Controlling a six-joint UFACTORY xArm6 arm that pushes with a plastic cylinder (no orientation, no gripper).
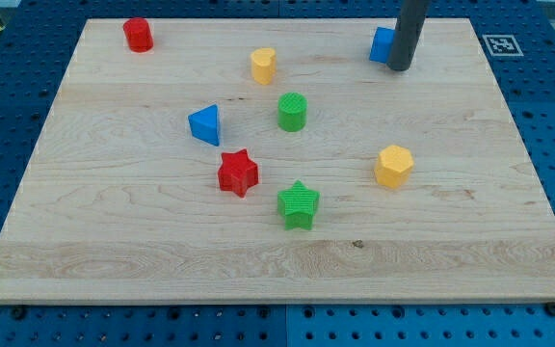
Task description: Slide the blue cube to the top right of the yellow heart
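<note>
Inspector: Location of the blue cube (382, 44)?

Assessor: Near the view's top right of the wooden board (114, 241), well to the right of the yellow heart (263, 66). The tip (400, 67) stands against the cube's right side, partly hiding it; contact looks likely but cannot be confirmed.

Inspector: Tool condition?

Assessor: A plain rod, nothing to open or close, holding nothing.

Inspector: Handling?

Assessor: Judged small, light and rigid; it should slide easily on smooth wood but may rotate if pushed off-centre. Recommend pressing mid-face on the right side, driving it leftward and stopping short of the heart.
</note>
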